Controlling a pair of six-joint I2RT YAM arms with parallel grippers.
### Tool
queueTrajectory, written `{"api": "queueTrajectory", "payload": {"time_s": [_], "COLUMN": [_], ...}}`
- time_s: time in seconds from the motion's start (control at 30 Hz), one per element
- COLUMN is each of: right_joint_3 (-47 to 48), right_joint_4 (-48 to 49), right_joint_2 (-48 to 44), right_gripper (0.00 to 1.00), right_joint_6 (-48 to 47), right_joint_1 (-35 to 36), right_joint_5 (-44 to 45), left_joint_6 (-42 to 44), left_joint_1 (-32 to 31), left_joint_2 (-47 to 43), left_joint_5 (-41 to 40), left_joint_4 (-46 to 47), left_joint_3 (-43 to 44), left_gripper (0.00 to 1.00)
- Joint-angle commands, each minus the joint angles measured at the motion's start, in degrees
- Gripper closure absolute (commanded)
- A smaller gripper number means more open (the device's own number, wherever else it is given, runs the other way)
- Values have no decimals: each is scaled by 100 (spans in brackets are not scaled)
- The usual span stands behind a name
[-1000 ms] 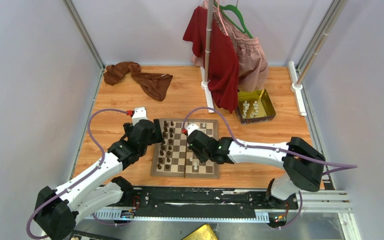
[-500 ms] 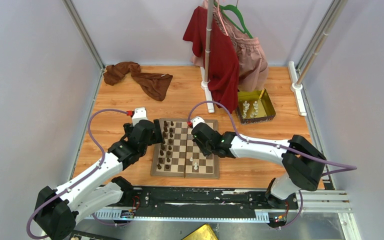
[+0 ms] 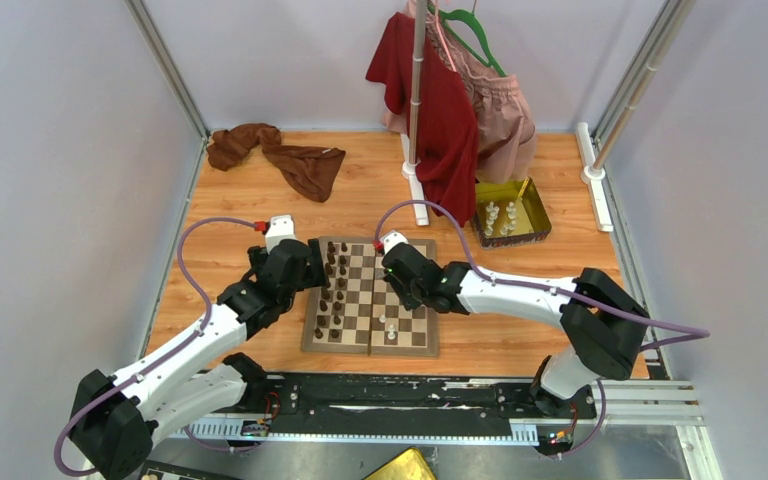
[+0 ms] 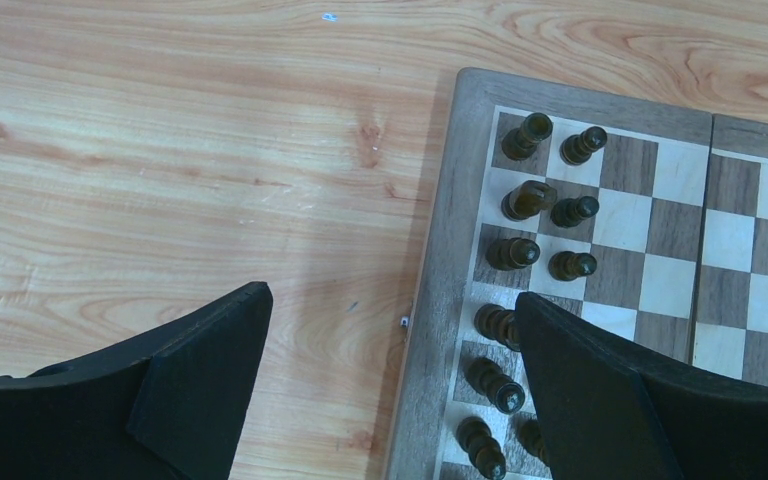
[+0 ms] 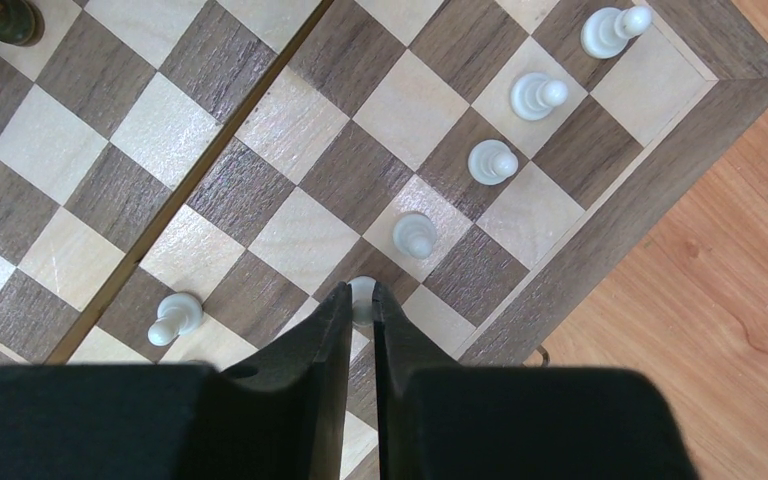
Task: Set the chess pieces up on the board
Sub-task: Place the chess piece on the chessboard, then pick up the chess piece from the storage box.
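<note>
Cream pawn (image 5: 361, 292) sits pinched between the narrow jaws of the right tool (image 5: 361, 298), low over the board (image 5: 620, 200), probably to extend the row of four cream pawns (image 5: 491, 161) along its right side. A sixth stands apart. The left tool (image 4: 390, 295) hangs wide and empty beside at least nine dark pieces (image 4: 512, 252).

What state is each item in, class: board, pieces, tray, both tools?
board: unfolded, lying flat.
dark pieces: upright along one board edge.
placed white pieces: upright.
left tool: open, empty.
right tool: shut on white piece.
gold tray: holds spare white pieces.
</note>
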Motion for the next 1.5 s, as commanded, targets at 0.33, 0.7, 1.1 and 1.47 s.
{"api": "queueTrajectory", "payload": {"time_s": [0.33,0.7,1.1,1.47], "right_joint_3": [122,306,378,407], "right_joint_4": [-207,-518,-336,-126], "right_joint_2": [-275,-576,-332,-105], "right_gripper": [63,63,62,61], "right_joint_6": [-225,-337,-363,-301], "right_joint_1": [-23,462,855,941], "right_joint_5": [131,330,-306,-783], "left_joint_6": [-64,-89,-85,-89], "left_joint_1": [-44,-44,-44,-47], "left_joint_2": [2,-3,-9,-77], "left_joint_5": [-91,-90,-108,-140], "left_joint_4": [157,131,75,57], "left_joint_3": [-56,-31,-26,-77], "left_gripper": [0,0,0,0]}}
